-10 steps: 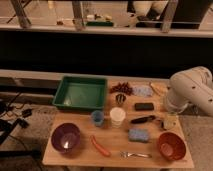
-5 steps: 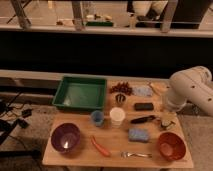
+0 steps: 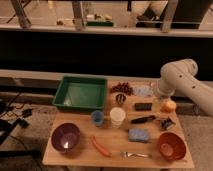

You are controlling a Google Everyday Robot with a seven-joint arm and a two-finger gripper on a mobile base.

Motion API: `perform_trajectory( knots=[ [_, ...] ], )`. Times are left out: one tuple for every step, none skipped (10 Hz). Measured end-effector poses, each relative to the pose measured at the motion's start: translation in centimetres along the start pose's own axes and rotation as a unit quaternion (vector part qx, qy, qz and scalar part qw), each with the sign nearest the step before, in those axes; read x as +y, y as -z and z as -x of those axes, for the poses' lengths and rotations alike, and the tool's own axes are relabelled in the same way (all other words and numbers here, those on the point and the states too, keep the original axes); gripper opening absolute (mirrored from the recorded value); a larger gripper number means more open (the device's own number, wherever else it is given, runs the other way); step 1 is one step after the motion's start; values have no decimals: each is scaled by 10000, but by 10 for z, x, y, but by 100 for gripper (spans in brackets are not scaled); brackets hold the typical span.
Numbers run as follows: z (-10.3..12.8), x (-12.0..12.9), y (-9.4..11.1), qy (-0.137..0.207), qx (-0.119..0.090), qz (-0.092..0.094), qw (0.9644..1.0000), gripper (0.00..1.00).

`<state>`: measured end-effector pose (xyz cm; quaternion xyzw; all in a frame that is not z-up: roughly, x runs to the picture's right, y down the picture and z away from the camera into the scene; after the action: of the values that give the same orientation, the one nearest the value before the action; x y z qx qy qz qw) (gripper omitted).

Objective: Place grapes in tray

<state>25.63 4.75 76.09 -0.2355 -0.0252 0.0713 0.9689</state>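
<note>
Nothing done yet: grapes [image 3: 122, 89] sit on the counter [image 3: 112, 140], just right of the tray [image 3: 80, 95], and the tray is empty. The whole pick and place is left. Tool [image 3: 161, 96] hangs over the counter's right side, beyond the grapes and not touching them — open or closed, can't tell. The arm is cut off at the right edge.

Dark red grapes [image 3: 122, 89] just beside green tray [image 3: 80, 95]; claw [image 3: 161, 98] well apart.

End effector [image 3: 164, 100] hangs over the desk's [image 3: 115, 137] right side. Grapes [image 3: 122, 89] lie just beside the tray [image 3: 80, 95].
</note>
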Motion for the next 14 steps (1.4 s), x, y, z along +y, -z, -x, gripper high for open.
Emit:
perform_trajectory(
  knots=[
    [11, -6, -8, 53, -57, 0, 10000, 80],
    [22, -15, -17, 116, -101, -9, 9999, 80],
    [34, -25, -26, 235, -141, -15, 9996, 80],
    [47, -37, -35, 376, -187, -27, 9991, 80],
    [56, -48, -42, 486, -221, -41, 9986, 80],
    [62, -61, -49, 616, -245, -65, 9978, 80],
    [68, -71, -54, 753, -343, -17, 9966, 80],
    [79, -81, -61, 941, -531, 131, 9941, 80],
    [85, -86, -65, 1044, -644, 186, 9923, 80],
    [86, -87, -67, 1091, -678, 242, 9914, 80],
    [86, -88, -67, 1103, -690, 254, 9912, 80],
    [86, -88, -67, 1100, -690, 250, 9912, 80],
    [86, -88, -67, 1100, -690, 250, 9912, 80],
    [86, -88, -67, 1099, -693, 244, 9912, 80]
  ],
)
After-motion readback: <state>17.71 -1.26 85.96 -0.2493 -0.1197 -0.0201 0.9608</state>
